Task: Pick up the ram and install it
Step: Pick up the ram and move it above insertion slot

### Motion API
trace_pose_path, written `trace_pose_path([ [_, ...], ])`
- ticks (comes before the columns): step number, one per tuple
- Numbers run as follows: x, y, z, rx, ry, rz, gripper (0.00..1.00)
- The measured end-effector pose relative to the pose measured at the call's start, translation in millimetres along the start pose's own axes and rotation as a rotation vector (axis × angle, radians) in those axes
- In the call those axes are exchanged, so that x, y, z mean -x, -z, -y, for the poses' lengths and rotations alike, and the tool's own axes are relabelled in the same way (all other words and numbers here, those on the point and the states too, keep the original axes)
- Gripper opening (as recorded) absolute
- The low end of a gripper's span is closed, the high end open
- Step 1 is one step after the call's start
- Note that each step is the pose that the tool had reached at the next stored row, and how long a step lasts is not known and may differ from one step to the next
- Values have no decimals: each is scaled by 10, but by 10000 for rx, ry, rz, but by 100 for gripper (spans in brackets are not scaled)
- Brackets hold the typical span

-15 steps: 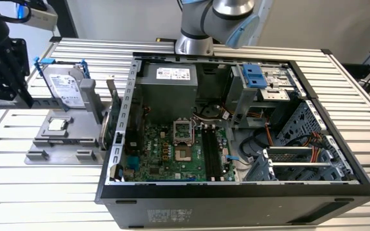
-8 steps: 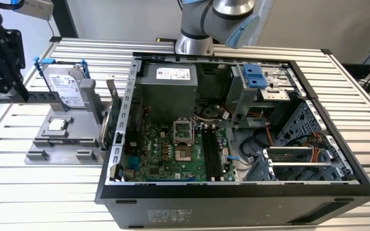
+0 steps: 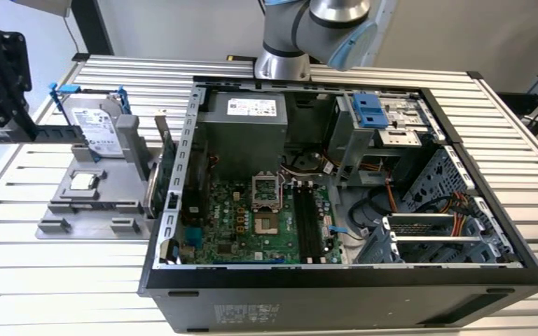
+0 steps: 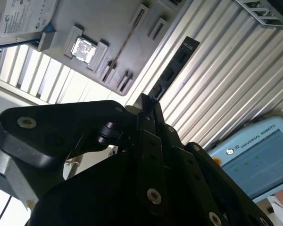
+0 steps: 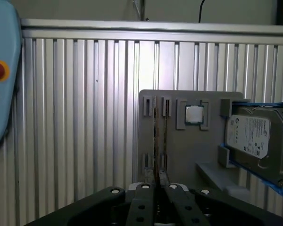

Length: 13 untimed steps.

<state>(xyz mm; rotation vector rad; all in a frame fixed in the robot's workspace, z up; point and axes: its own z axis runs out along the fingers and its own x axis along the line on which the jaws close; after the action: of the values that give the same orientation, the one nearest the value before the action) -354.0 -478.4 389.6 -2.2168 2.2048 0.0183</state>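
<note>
Slatted metal counter (image 4: pixel 240 75) lay beneath the pincer (image 4: pixel 148 101), which pinched the ram (image 4: pixel 173 69) by one end, its long axis jutting straight out beyond.

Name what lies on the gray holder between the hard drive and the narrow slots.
A square silver chip in its recess; the first wrist view shows it.

Ram (image 4: pixel 173 68) apparently above table (image 4: pixel 217 84); tray (image 3: pixel 87 208) beside case (image 3: pixel 344 297)
</note>
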Motion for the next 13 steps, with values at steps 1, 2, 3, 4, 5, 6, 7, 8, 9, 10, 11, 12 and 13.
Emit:
trace_pose_path([
  [1, 0, 1, 0, 0, 0, 0, 0],
  [2, 0, 1, 0, 0, 0, 0, 0],
  [3, 0, 2, 0, 0, 0, 0, 0],
  [4, 1, 2, 0, 0, 0, 0, 0],
  [5, 0, 3, 0, 1, 0, -1, 0],
  [6, 0, 3, 0, 1, 0, -1, 0],
  [7, 0, 3, 0, 1, 0, -1, 0],
  [8, 0, 6, 0, 2, -1, -2, 0],
  [9, 0, 13, 0, 4, 0, -3, 0],
  [10, 1, 23, 1, 4, 0, -3, 0],
  [11, 1, 36, 1, 2, 0, -2, 0],
  [12, 1, 52, 0, 1, 0, -1, 0],
  [13, 2, 71, 0, 1, -1, -1, 0],
])
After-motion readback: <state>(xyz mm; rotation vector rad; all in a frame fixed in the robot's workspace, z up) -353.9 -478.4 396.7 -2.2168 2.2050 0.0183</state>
